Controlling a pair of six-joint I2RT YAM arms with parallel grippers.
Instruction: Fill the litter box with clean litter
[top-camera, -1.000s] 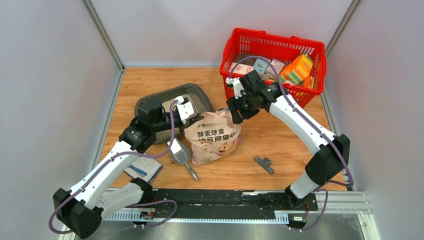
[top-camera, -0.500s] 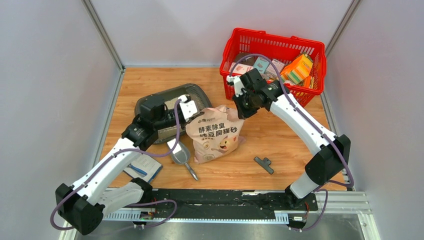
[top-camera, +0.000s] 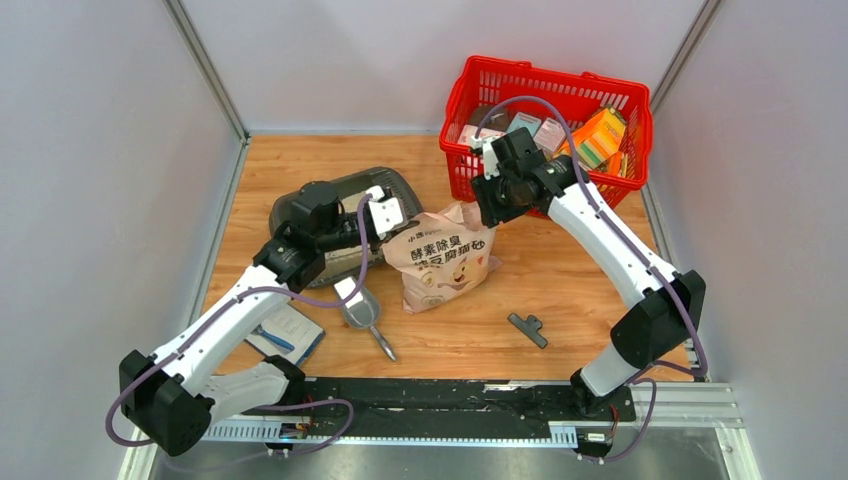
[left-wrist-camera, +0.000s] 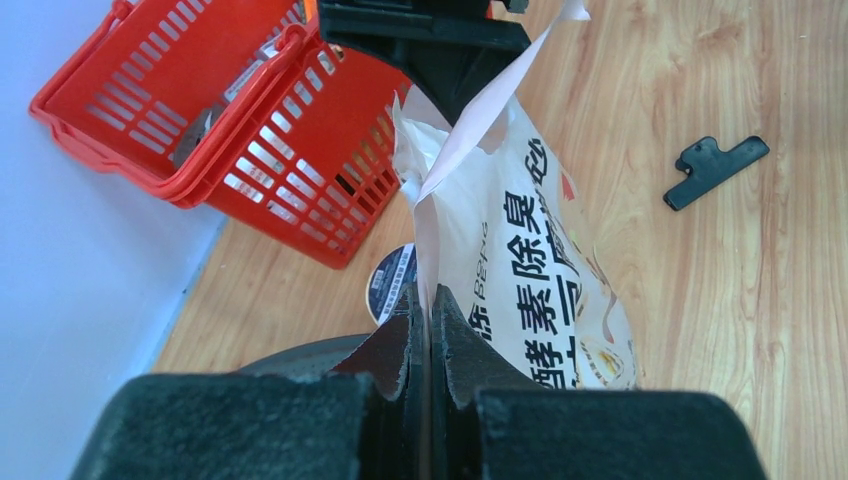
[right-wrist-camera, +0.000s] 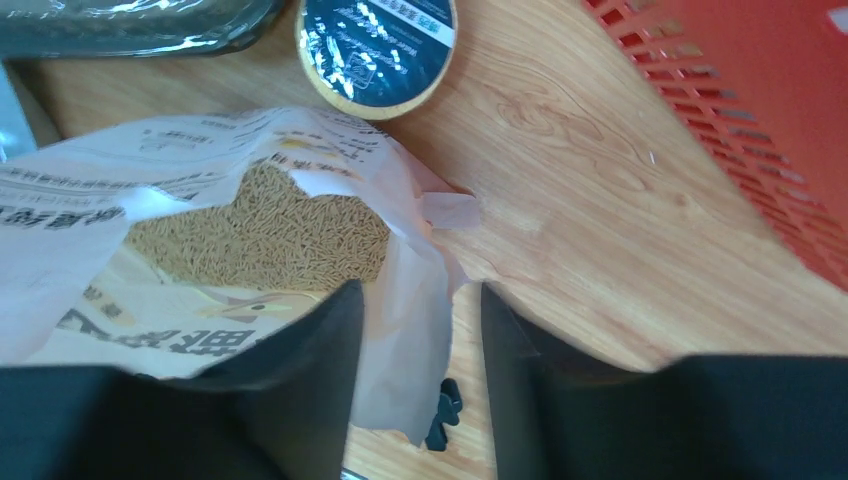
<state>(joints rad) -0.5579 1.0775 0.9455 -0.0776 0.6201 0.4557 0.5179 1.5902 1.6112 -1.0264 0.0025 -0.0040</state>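
Pinching the bag (left-wrist-camera: 520, 270) by its upper left edge, your left gripper (left-wrist-camera: 428, 300) has its jaws closed flat on the film. Your right gripper (right-wrist-camera: 412, 300) sits at the bag's other top corner with its jaws apart. A loose flap hangs between them, and bare counter (top-camera: 560, 290) shows beside one finger, so they clamp nothing. The bag stands tilted on the counter, mouth spread, with litter (right-wrist-camera: 265, 235) visible inside. The litter box (top-camera: 345, 180) lies just left of the bag, partly under your left arm; what it holds you cannot tell. A round tin (right-wrist-camera: 375, 45) lies by its rim. The basket (top-camera: 545, 85) stands behind the bag, with a scoop (top-camera: 362, 312) and a clip (top-camera: 527, 328) nearer you.
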